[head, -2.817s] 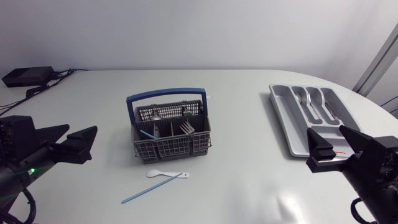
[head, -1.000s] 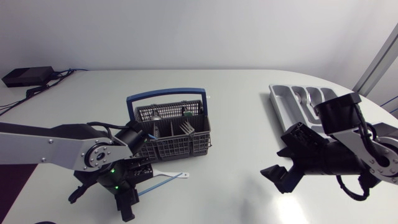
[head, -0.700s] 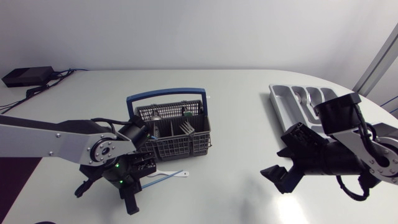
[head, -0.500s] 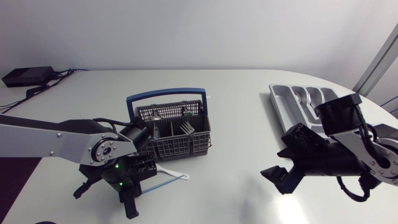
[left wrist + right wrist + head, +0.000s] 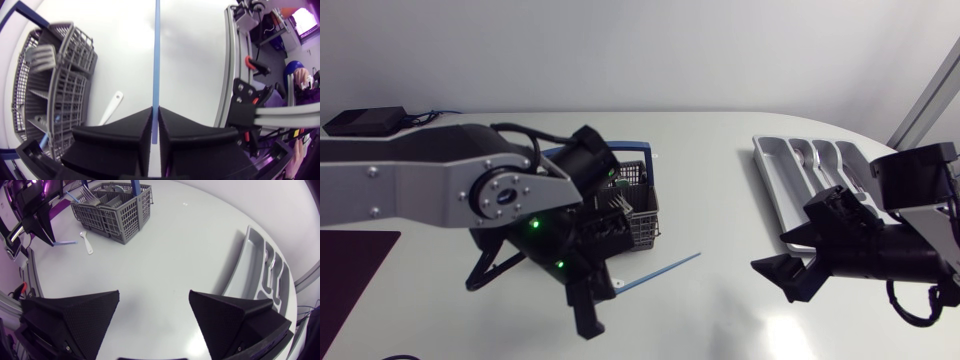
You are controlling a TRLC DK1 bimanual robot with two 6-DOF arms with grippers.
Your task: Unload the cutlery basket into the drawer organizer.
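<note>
My left gripper (image 5: 606, 291) is shut on one end of a thin blue stick (image 5: 660, 270), in front of the grey cutlery basket (image 5: 640, 215) with its blue handle. In the left wrist view the blue stick (image 5: 156, 60) runs straight ahead from between the closed fingers, with the basket (image 5: 55, 90) beside it and a white spoon (image 5: 111, 107) lying on the table below. The grey drawer organizer (image 5: 772, 190) lies at the right with cutlery in it. My right gripper (image 5: 790, 276) hovers open and holds nothing, just left of the organizer (image 5: 252, 265).
My left arm covers most of the basket in the head view. Forks stand in the basket (image 5: 112, 205). The white spoon (image 5: 86, 242) lies near the basket's front. Bare tabletop lies between basket and organizer.
My left gripper shut on the blue stick, lifted it off the table and carried it right, across the basket's front. My right arm shifted slightly left.
</note>
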